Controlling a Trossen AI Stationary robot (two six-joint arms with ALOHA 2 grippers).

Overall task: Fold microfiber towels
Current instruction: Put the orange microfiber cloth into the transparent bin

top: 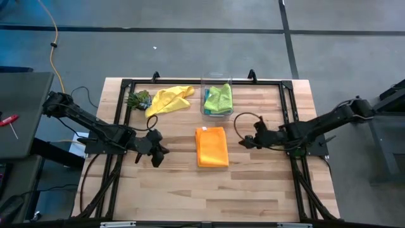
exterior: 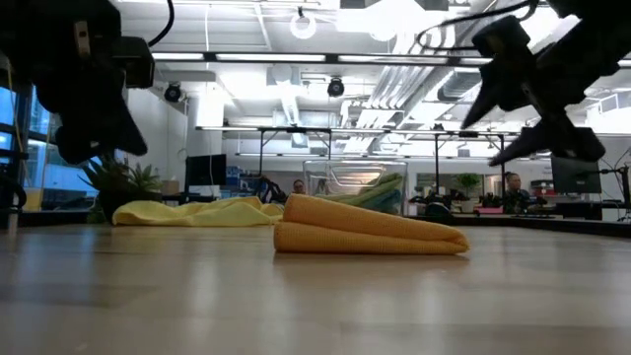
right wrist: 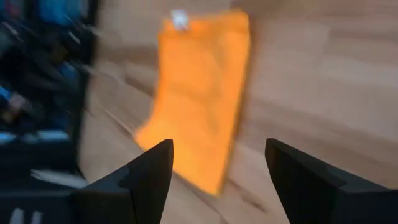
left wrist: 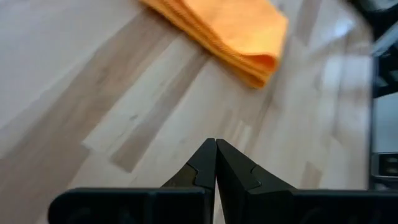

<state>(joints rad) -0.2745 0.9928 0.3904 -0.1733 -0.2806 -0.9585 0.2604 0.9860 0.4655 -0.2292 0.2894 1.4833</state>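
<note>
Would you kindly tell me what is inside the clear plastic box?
The clear plastic box holds a lime green towel on top, with a teal towel edge beneath; anything lower is covered.

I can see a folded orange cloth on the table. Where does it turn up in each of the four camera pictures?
High view: the orange towel lies folded mid-table, between the two arms.
Low view: it sits centre, a flat folded wedge on the wood.
Left wrist view: one folded corner shows ahead of the left claw, which is shut.
Right wrist view: it lies beyond the open right claw.
Shared landmark: the wooden table.
</note>
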